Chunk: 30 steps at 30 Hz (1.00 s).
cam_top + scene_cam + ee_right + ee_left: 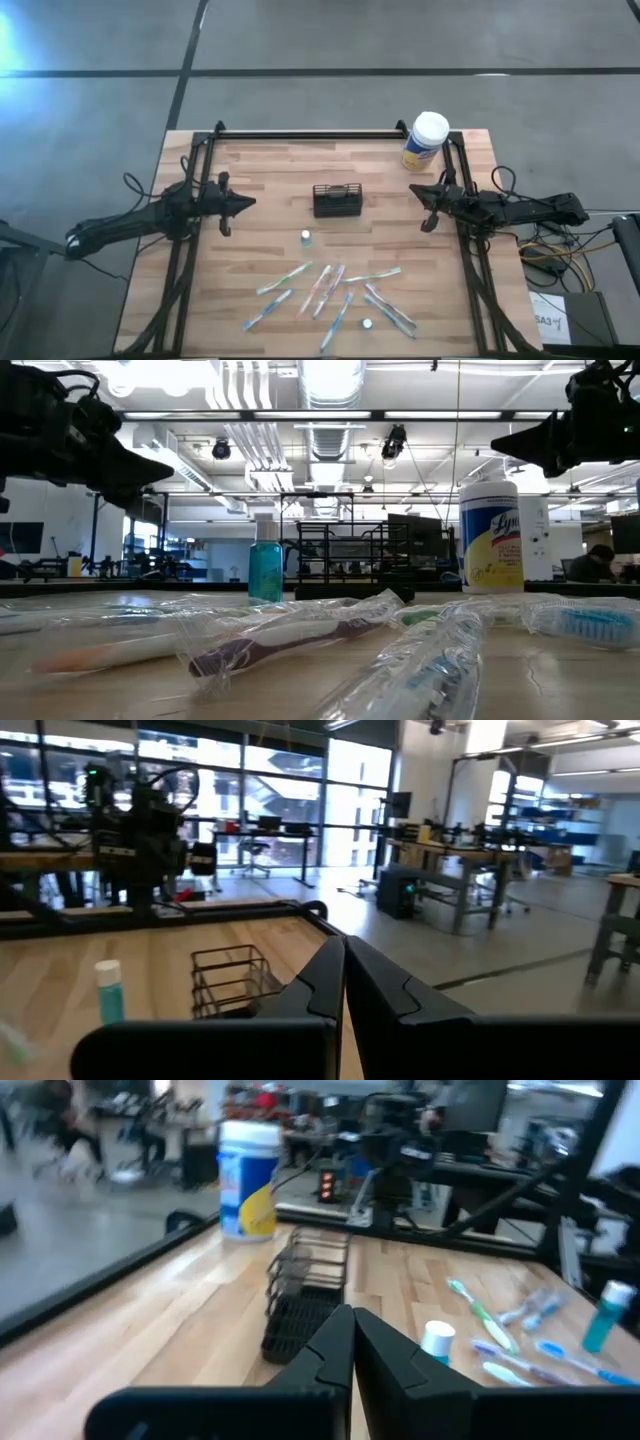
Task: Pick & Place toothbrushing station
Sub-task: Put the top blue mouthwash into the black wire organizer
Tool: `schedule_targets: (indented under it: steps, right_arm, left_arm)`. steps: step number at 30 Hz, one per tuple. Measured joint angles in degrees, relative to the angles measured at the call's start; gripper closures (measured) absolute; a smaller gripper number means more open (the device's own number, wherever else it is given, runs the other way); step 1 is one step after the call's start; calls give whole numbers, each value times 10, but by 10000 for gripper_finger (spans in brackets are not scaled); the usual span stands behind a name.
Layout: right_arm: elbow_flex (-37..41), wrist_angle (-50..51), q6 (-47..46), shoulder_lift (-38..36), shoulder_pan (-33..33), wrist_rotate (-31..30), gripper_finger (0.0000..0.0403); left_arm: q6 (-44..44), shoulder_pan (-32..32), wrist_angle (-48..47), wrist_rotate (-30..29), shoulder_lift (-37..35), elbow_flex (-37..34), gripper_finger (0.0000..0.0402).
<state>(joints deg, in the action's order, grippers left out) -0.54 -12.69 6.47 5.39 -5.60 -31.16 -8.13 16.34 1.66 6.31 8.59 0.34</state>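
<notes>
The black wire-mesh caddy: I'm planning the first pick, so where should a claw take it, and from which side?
Take the small black rectangular wire-mesh caddy by one long top wall, coming straight down from above. It stands upright and open-topped, alone mid-table, so a thin wall should fit between the fingers. Either the left claw or the right claw seems about equally near; both are shut and would need opening.

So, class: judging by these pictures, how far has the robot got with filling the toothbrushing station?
Nothing looks done: the black mesh caddy appears empty. The wrapped toothbrushes and the two small teal bottles are loose on the table. Nothing is in hand: the left gripper and right gripper flank the caddy, shut and empty. All picking and placing remains.
</notes>
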Motion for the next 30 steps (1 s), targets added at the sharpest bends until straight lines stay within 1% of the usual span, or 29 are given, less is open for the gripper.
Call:
schedule_targets:
  steps: [2, 7, 11, 16, 19, 23, 26, 30]
  right_arm:
    - [0, -1, 1, 0, 0, -9, 394]
    - [0, 1, -3, 0, 0, -14, 394]
    - [0, 3, -3, 0, 0, -14, 394]
    - [0, 3, -1, 0, 0, -14, 394]
    - [0, 5, -1, 0, 0, -14, 394]
    - [0, 6, 0, 0, 0, -16, 394]
    - [0, 6, 0, 0, 0, -19, 394]
    - [0, 5, 1, 0, 0, -21, 394]
  left_arm:
    - [-13, 0, -2, -15, 8, 0, 386]
    - [-27, 0, 7, -15, 25, 6, 397]
    - [-29, 0, -20, -40, 54, 44, 398]
    - [-9, -5, -25, -42, 113, 95, 399]
    - [-22, -9, -23, -52, 151, 120, 398]
    - [-54, -23, -23, -50, 203, 146, 379]
    - [-80, -46, -22, -48, 249, 172, 352]
    - [-78, -87, -21, -49, 322, 220, 314]
